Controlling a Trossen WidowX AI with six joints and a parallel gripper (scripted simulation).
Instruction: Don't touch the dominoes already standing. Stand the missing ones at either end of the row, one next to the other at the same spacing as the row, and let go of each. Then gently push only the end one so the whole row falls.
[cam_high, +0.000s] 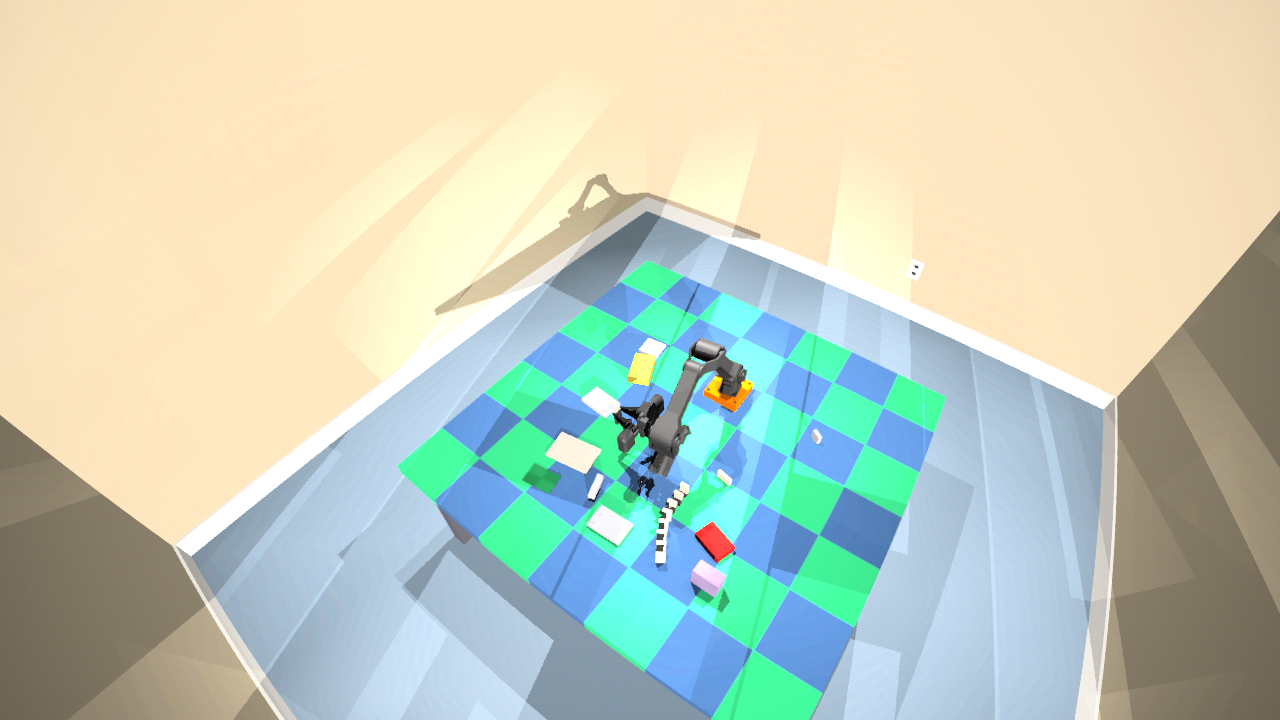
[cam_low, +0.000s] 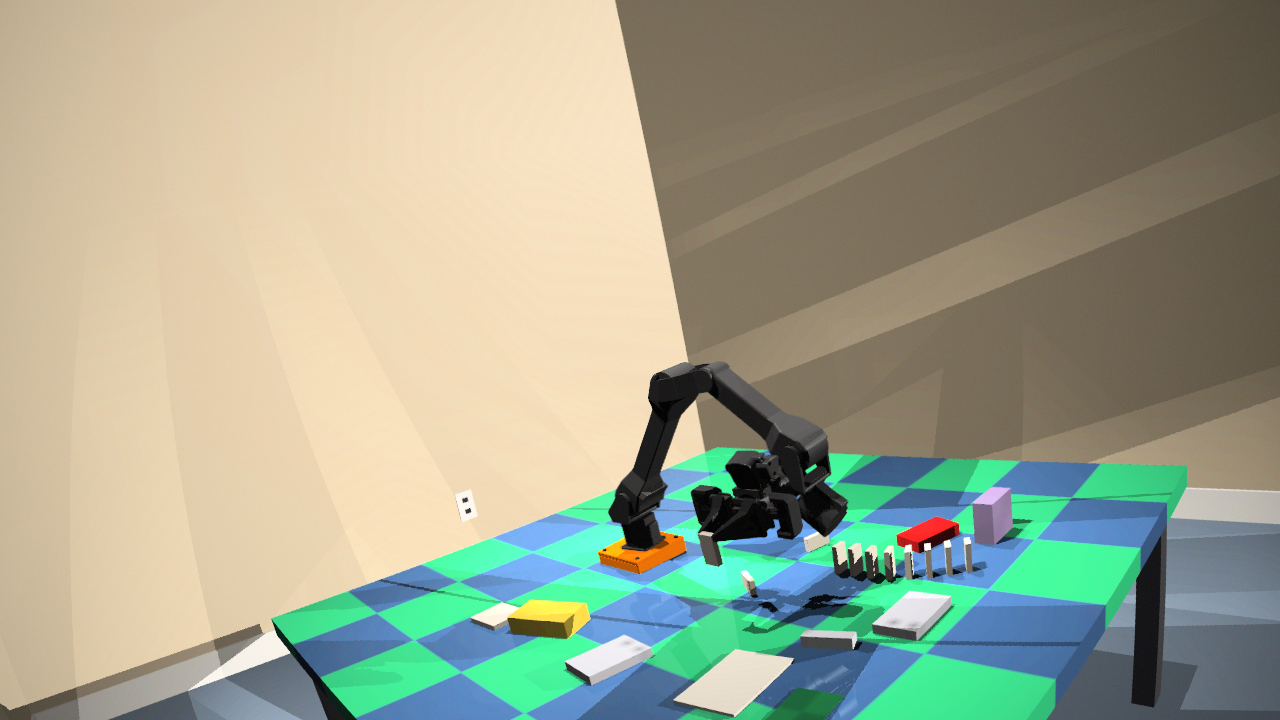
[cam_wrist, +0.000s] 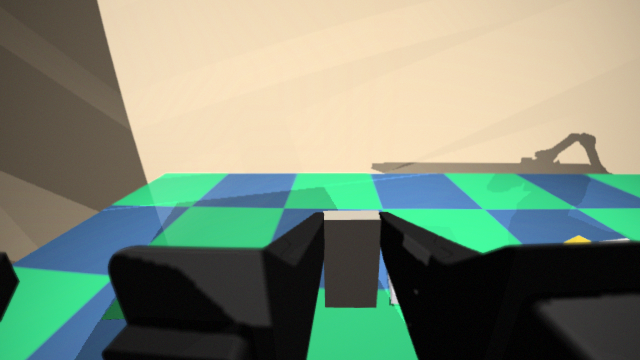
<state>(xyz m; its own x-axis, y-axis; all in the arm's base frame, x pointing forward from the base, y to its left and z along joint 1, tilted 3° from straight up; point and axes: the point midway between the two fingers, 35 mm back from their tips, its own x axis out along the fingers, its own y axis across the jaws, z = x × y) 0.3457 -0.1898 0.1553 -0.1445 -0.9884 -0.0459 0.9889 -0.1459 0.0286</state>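
My gripper (cam_wrist: 350, 221) (cam_low: 708, 535) (cam_high: 625, 436) is shut on a pale domino (cam_wrist: 350, 265) (cam_low: 711, 550), which hangs upright between the fingers a little above the checkered table (cam_low: 1056, 582). The row of standing dominoes (cam_low: 904, 559) (cam_high: 669, 521) stands to the right of the gripper in the exterior view, well apart from it. One loose domino (cam_low: 749, 583) lies on the table between gripper and row. Another (cam_low: 815, 541) (cam_high: 723, 476) lies flat near the row's near end. A third (cam_high: 816, 436) lies far off to the right.
A red block (cam_low: 928, 532) (cam_high: 715, 540) and a lilac block (cam_low: 991, 515) (cam_high: 708, 577) stand just behind the row. A grey slab (cam_low: 912, 614), a grey bar (cam_low: 827, 638), a beige sheet (cam_low: 733, 680), another grey slab (cam_low: 608, 659) and a yellow block (cam_low: 547, 617) lie towards the front. The arm's orange base (cam_low: 642, 552) stands at the left.
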